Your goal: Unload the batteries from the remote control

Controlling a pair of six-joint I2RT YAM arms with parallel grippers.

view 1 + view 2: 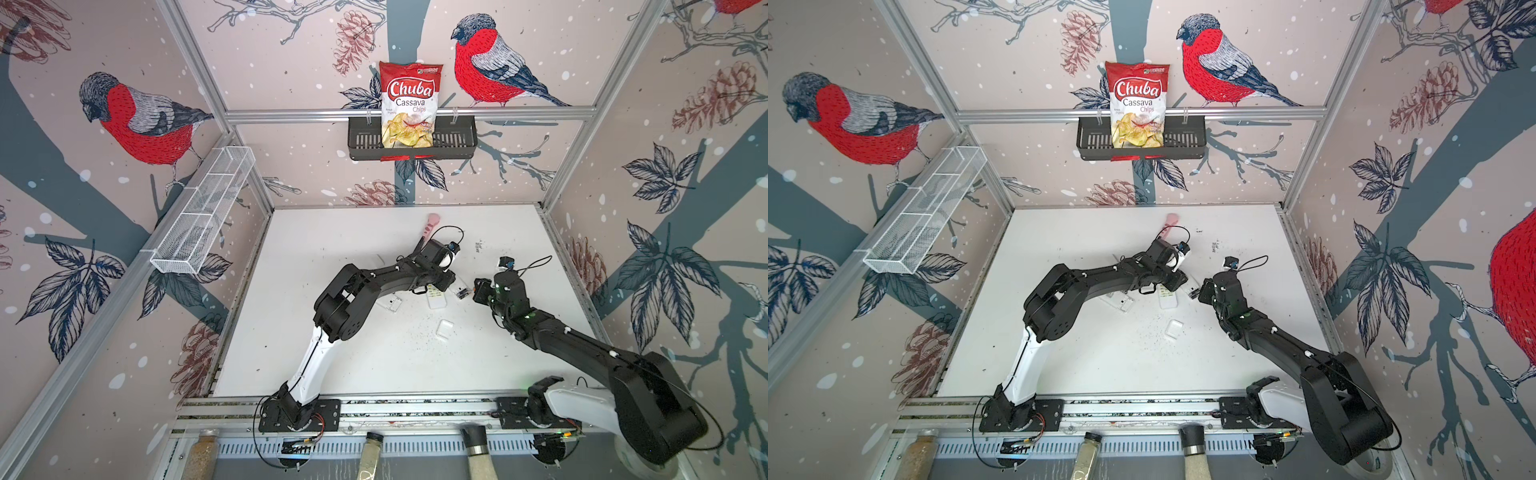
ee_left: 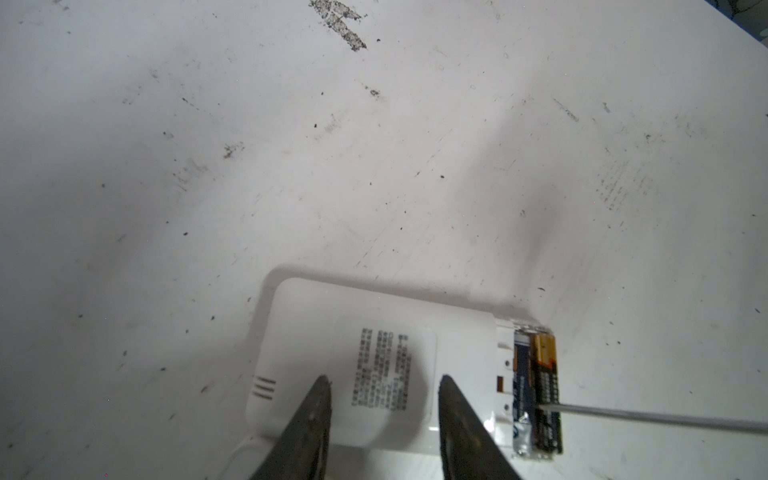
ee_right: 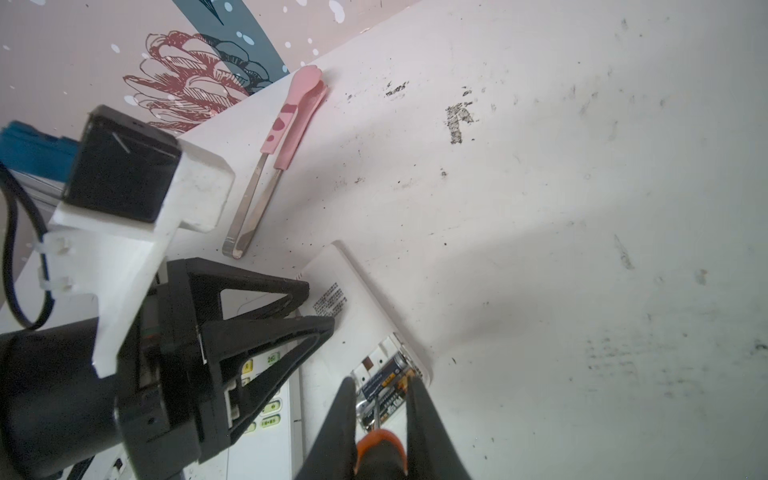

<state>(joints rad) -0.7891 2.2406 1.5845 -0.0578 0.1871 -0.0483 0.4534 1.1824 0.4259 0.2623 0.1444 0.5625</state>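
Right tool (image 3: 381,382) clamps screwdriver (image 3: 380,446), tip at batteries (image 2: 544,374); left tool (image 2: 384,380) part-open atop remote (image 2: 316,324); table (image 2: 249,166) open beyond.

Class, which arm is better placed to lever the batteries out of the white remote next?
Right. The right fingers grip the screwdriver, its tip on the exposed batteries; the left fingers seem only to press the remote down.
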